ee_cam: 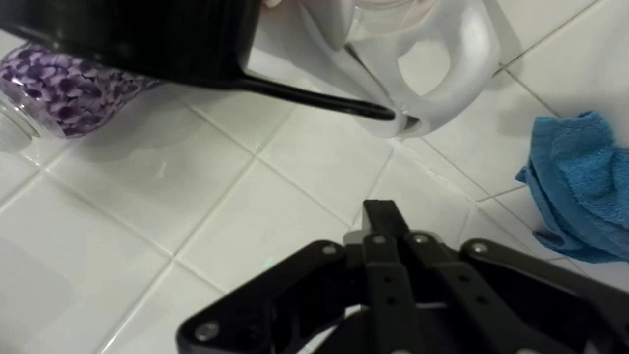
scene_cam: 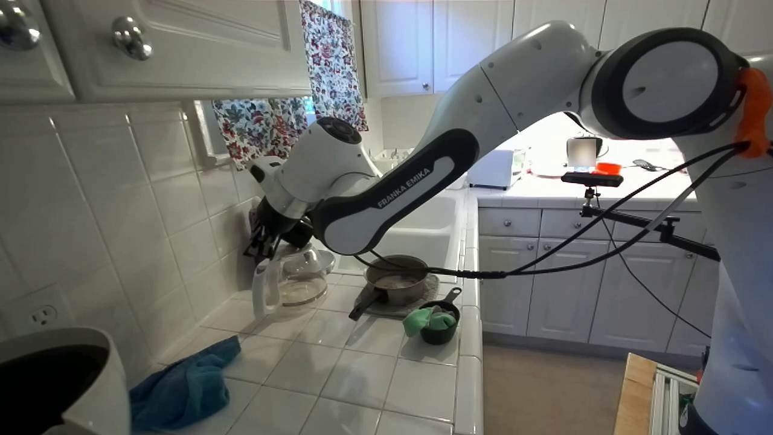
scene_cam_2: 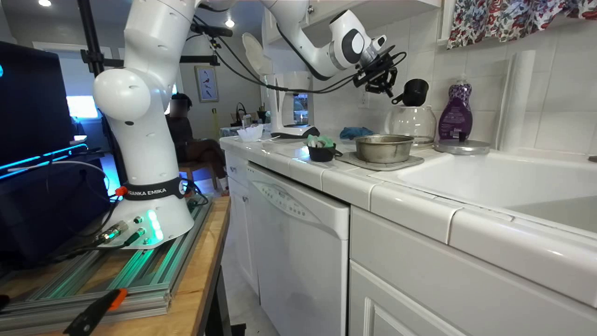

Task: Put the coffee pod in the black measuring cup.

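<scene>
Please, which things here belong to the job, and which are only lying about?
For the job:
tool, shut
upper black cup or lower black cup (unclear which)
coffee pod: cannot be made out

Only lying about:
glass carafe under the upper cup
saucepan
pot lid
purple bottle
blue terry cloth

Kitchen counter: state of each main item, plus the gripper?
Black gripper: shut, holding nothing
Clear round glass carafe: upright
Black handled cup atop it: way up unclear
Round grey metal pan: uncovered
Small black cup near it: upright, holding green and grey items
Round grey lid: lying flat
Purple plastic bottle: upright
Blue cloth: crumpled
White coffee maker: top open
</scene>
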You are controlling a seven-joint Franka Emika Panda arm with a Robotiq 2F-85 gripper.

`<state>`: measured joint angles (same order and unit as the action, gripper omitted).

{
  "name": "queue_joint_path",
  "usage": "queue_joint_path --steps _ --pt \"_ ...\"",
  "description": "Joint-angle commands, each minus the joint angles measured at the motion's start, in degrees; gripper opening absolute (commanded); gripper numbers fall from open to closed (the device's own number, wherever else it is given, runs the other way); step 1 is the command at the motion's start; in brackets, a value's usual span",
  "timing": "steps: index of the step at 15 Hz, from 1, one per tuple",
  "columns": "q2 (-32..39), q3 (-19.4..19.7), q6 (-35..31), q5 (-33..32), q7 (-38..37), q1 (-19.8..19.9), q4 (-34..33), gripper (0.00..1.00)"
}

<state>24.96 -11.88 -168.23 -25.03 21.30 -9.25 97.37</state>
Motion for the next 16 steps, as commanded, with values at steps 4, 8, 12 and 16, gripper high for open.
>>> queue_joint_path --steps 4,8,12,16 --pt "-10.8 9.3 0.5 -10.0 -11.2 -8.4 9.6 0.0" --pt "-15.3 13.3 5.5 -16.3 -22.6 -12.6 13.7 0.0" --pt "-19.7 11.6 10.7 -14.6 -24.4 -13.3 20.2 0.0" --pt "-28.7 11.6 22.9 -21.9 -35.1 -16.6 27.8 0.0"
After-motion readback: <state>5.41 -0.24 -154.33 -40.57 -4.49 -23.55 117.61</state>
